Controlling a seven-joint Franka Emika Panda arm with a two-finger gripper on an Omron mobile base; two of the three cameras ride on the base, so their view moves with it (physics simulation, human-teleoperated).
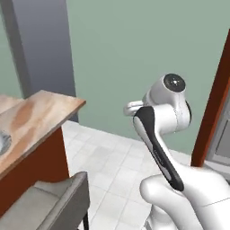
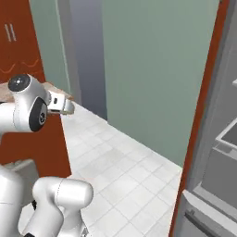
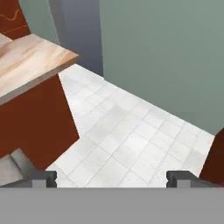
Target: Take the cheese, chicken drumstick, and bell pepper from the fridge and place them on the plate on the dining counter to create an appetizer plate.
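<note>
My gripper (image 3: 113, 178) is open, its two dark fingertips (image 3: 46, 177) set wide apart with nothing between them, and it looks down at white floor tiles. The dining counter (image 1: 36, 112) with its marbled beige top stands at the left; its corner shows in the hand view (image 3: 30, 61). A curved grey edge, likely the plate (image 1: 2, 141), peeks in at the far left of the counter. The grey fridge (image 2: 217, 152) stands open at the right, its inner shelves partly showing. Cheese, chicken drumstick and bell pepper are out of view.
A grey chair (image 1: 49, 202) stands against the counter's red-brown base. A red-brown panel (image 2: 199, 120) borders the fridge. White tiled floor (image 2: 125, 157) lies between counter and fridge, with a green wall behind.
</note>
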